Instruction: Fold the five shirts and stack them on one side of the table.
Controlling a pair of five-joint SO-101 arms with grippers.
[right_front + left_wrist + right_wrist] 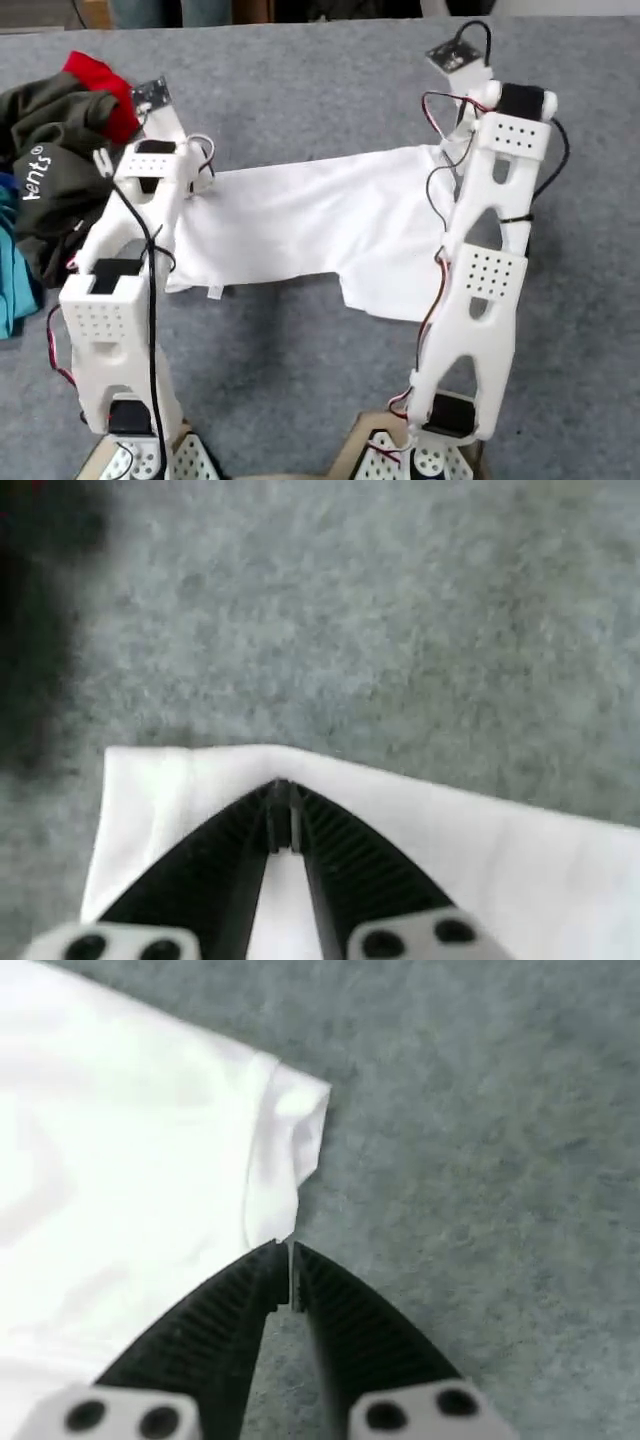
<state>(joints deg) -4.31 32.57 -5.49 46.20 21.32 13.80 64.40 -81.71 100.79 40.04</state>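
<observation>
A white shirt [320, 225] lies spread across the grey table between the two arms. My left gripper [283, 815] is at the shirt's left edge, shut, with the white cloth [420, 830] rising to a peak at its tips. In the high view it sits at the shirt's left side [188, 180]. My right gripper [290, 1275] is shut at the shirt's far right corner, where the rolled hem [290, 1150] runs down into its fingertips. From above that gripper [455, 150] is partly hidden under its arm.
A heap of unfolded shirts lies at the table's left edge: a dark one [50, 165], a red one [100, 85], a teal one [12, 280]. Bare grey felt [300, 370] stretches in front of the white shirt and beyond it.
</observation>
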